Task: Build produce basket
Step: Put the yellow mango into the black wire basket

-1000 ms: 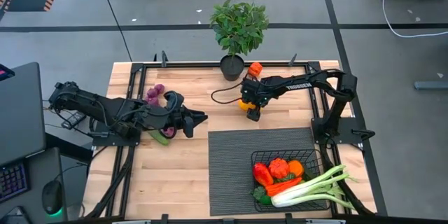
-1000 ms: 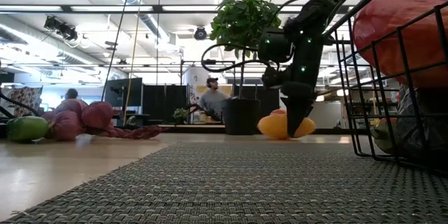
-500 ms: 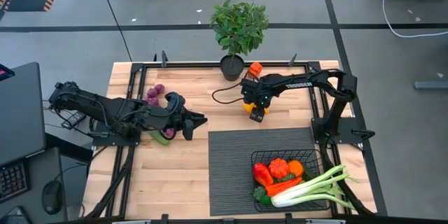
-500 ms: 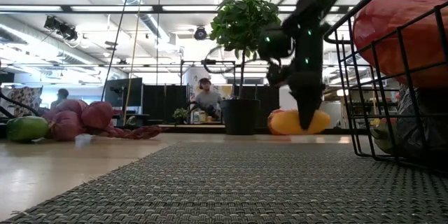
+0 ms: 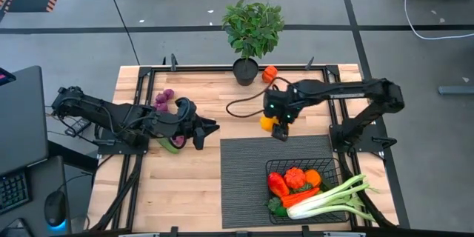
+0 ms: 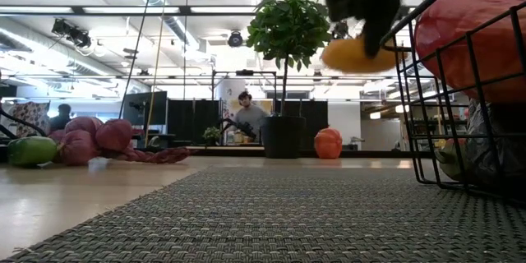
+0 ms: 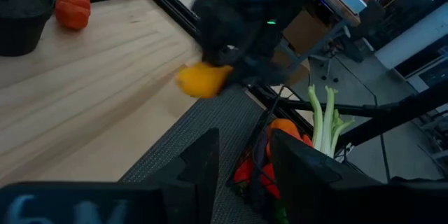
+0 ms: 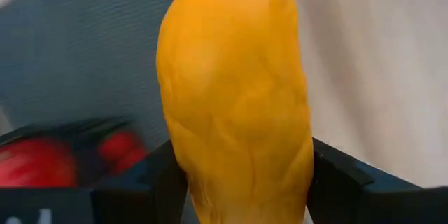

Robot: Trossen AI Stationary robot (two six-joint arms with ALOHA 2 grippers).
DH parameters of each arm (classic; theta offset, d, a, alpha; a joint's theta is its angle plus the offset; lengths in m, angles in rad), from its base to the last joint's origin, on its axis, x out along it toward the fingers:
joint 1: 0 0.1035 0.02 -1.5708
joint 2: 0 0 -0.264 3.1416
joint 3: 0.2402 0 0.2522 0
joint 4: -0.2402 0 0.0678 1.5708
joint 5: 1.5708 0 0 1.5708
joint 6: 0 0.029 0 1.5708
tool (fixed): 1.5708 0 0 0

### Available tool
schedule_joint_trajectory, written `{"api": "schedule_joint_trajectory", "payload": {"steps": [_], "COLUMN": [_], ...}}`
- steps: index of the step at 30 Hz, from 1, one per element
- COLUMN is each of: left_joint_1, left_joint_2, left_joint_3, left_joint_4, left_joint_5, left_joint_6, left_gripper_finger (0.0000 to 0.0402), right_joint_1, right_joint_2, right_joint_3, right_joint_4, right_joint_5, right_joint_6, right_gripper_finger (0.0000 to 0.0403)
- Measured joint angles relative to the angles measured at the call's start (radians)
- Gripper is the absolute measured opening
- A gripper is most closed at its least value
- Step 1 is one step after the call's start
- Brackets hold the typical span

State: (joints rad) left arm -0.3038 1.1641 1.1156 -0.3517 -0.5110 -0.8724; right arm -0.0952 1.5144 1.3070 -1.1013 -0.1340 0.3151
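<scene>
The yellow pepper (image 8: 234,105) is clamped between the two dark fingers of my right hand (image 5: 277,124), lifted clear off the table (image 5: 185,185). From above, it hangs over bare wood just beside the far edge of the dark ribbed mat (image 5: 248,174). In the low view the pepper shows high in the air, near the upper rim of the basket (image 6: 460,90).

The black wire basket (image 5: 329,164) sits on the mat's near right corner. It holds a red pepper (image 5: 278,184), an orange pepper (image 5: 312,177), a carrot (image 5: 300,197) and a leek (image 5: 329,196) whose green leaves stick out past the rim. A small orange pumpkin (image 5: 270,73) rests on the table beside the potted plant (image 5: 252,33).

I can see lettering on my arms.

My right arm reaches in from the table's right side, stretched nearly level toward the middle, wrist bent downward. My left arm is raised along the table's left side, its left hand (image 5: 207,128) pointing toward the mat, fingers a little apart and gripping nothing. Close to it lie purple onions (image 5: 163,98) and a green cucumber (image 5: 169,145).
</scene>
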Motion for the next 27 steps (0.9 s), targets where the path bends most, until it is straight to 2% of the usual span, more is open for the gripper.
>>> {"api": "schedule_joint_trajectory", "payload": {"steps": [5,8,12,18,27], "left_joint_1": [0.0,0.0,-0.002,-0.002,-0.01], "left_joint_2": [0.0,0.0,0.0,0.008,0.007], "left_joint_3": [0.0,0.0,0.0,0.0,0.0], "left_joint_4": [0.001,0.001,-0.006,-0.014,-0.006], "left_joint_5": [0.0,0.02,0.055,0.096,0.098], "left_joint_6": [0.001,0.006,0.008,0.07,-0.034], "left_gripper_finger": [0.0133,0.0132,0.0132,0.0133,0.0132], "right_joint_1": [0.105,0.188,0.301,0.495,0.742], "right_joint_2": [-0.059,-0.085,-0.116,-0.14,-0.142], "right_joint_3": [0.001,0.001,0.001,0.001,0.001], "right_joint_4": [-0.037,-0.05,-0.031,-0.009,0.041], "right_joint_5": [-0.115,-0.131,-0.153,-0.137,-0.071], "right_joint_6": [0.168,0.279,0.512,0.846,1.149], "right_gripper_finger": [0.0232,0.0232,0.0232,0.0232,0.0235]}}
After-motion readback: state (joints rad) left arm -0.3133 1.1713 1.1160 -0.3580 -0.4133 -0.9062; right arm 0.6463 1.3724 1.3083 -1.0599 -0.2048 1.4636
